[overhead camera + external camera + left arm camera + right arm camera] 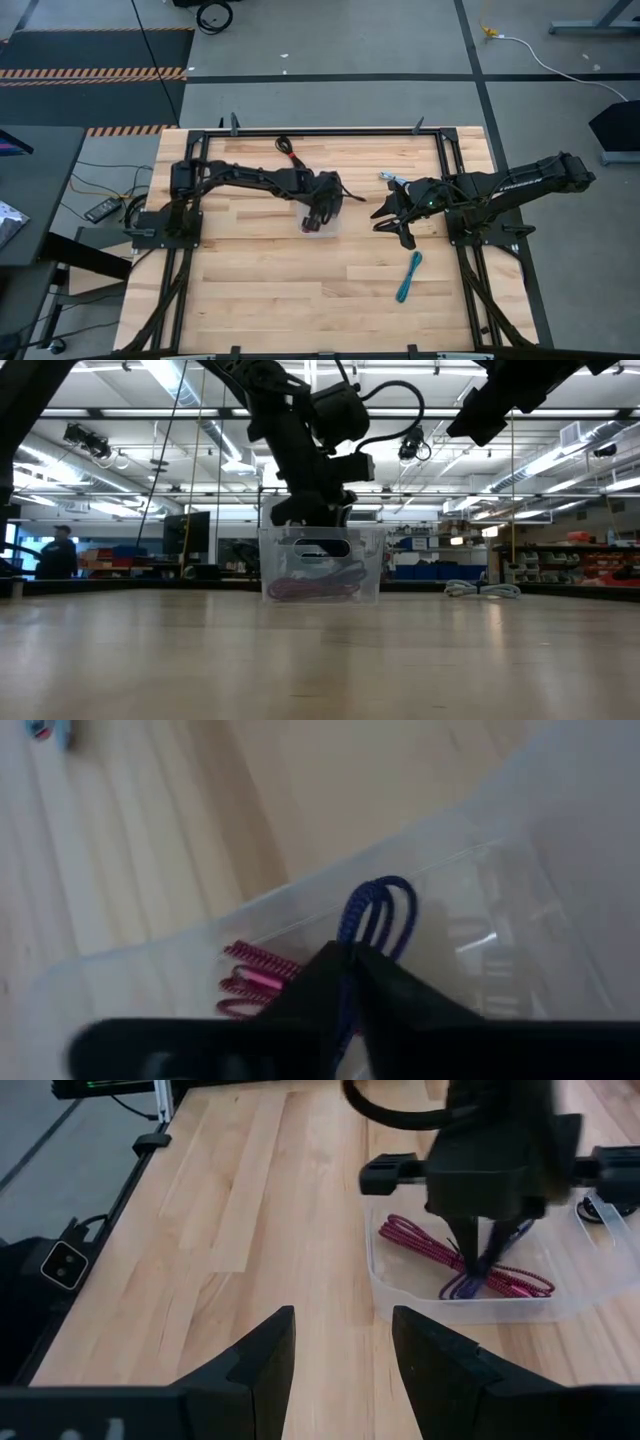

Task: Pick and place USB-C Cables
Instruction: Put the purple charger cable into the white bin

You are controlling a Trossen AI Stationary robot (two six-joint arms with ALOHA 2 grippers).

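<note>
Clamped in the left gripper (350,970) above the clear bin (400,1295), the purple-blue cable (375,915) could be snagged on the maroon cable (440,1250) beneath if released late.

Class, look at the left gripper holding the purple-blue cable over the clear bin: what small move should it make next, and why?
Probably open the fingers. The left gripper is shut on the purple-blue cable, whose loop already hangs inside the clear bin, just above the maroon cable lying on its floor. Releasing should drop it in. The right gripper waits open nearby.
</note>
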